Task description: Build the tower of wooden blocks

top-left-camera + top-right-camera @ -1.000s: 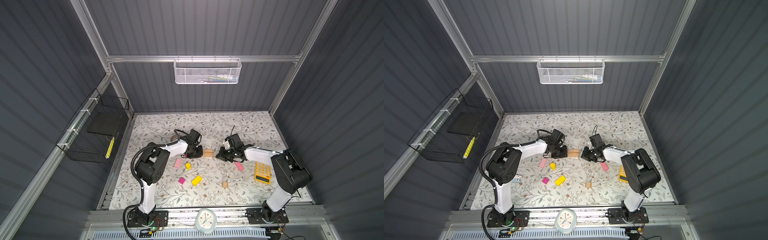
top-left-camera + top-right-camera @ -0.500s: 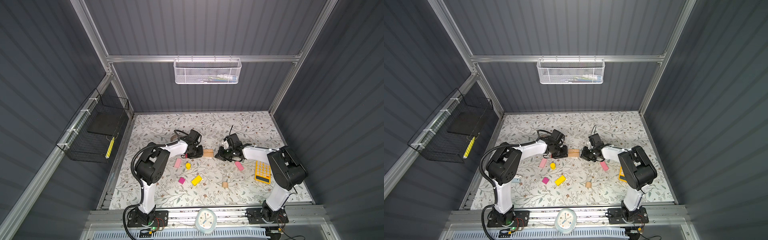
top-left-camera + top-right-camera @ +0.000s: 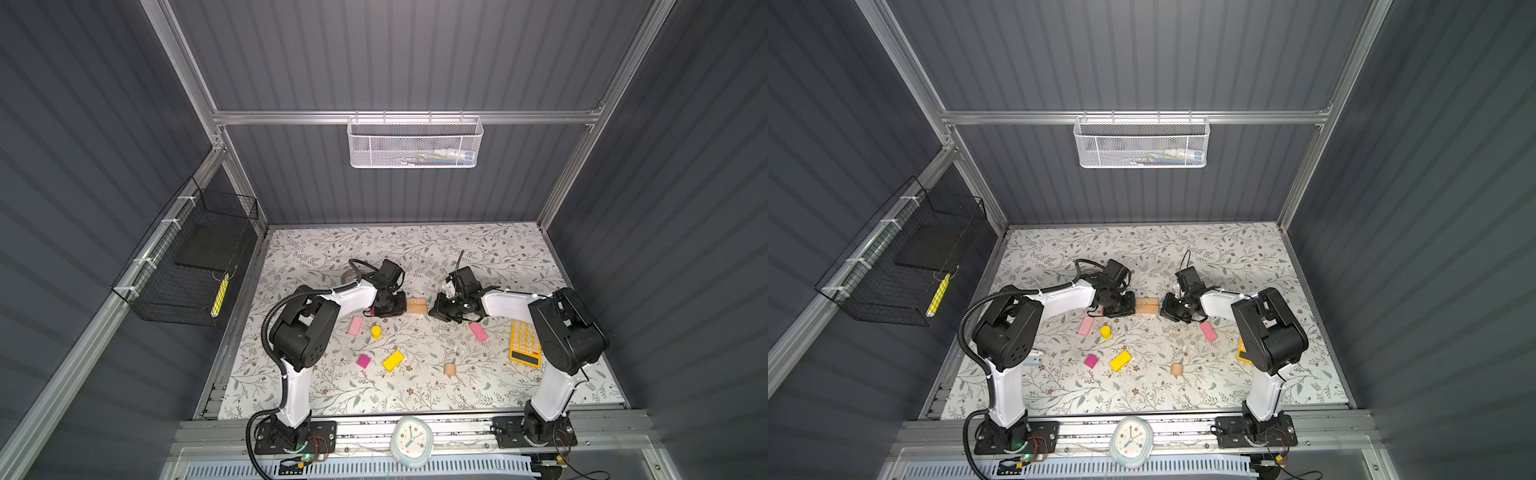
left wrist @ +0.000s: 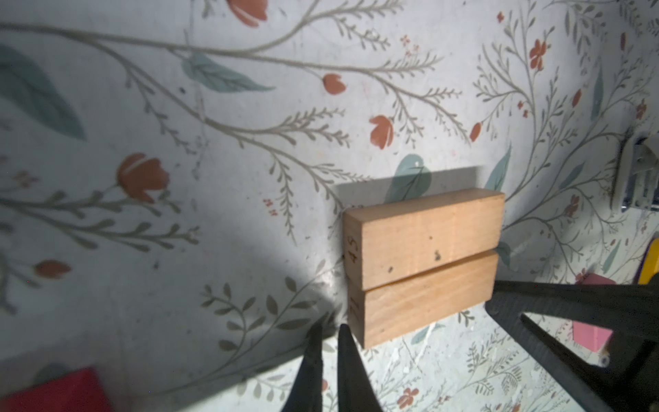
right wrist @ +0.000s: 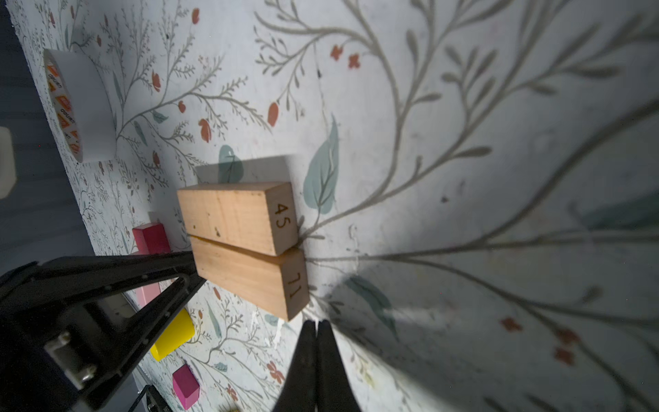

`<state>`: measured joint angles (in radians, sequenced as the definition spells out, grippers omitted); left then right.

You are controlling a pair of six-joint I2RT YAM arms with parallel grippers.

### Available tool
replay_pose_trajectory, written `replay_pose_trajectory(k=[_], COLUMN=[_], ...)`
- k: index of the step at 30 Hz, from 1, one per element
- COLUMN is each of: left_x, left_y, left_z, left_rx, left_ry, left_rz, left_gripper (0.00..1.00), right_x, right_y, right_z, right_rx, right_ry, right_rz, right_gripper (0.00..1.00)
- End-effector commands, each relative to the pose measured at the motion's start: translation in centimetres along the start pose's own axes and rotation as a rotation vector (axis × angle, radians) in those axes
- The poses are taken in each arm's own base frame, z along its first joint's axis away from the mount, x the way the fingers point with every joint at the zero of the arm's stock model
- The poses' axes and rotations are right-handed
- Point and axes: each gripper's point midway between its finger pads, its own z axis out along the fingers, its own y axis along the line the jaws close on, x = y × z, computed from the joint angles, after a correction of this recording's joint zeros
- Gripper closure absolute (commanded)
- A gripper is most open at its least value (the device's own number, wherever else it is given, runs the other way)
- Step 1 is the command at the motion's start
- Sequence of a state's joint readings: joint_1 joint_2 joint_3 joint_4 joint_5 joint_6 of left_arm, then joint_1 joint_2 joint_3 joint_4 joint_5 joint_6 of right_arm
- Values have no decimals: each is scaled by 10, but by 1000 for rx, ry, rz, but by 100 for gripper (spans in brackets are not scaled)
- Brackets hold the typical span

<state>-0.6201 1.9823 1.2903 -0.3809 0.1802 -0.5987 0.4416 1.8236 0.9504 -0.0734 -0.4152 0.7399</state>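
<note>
Floral table [image 3: 498, 257] holds two touching tan bars [image 3: 417, 305]

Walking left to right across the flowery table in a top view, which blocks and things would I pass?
First the left pink bar → yellow cylinder → yellow bar → two tan blocks → tan cylinder → right pink bar → calculator. The magenta cube overlaps the left pink bar sideways, so I skip it.
</note>
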Motion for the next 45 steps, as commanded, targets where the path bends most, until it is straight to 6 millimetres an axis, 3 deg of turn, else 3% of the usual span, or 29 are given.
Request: replay_pose_trajectory(k=[1, 45], left_x=[18, 14], left_y=[25, 27], left_z=[0, -2], left_rx=[-113, -139], left_ry=[60, 55], left_rz=[-16, -8], left_gripper=[88, 88], right_x=[-7, -8], right_y=[3, -3], right_z=[2, 17], right_rx=[6, 21], right_ry=[-15, 13], right_rz=[-16, 6], right_gripper=[100, 100])
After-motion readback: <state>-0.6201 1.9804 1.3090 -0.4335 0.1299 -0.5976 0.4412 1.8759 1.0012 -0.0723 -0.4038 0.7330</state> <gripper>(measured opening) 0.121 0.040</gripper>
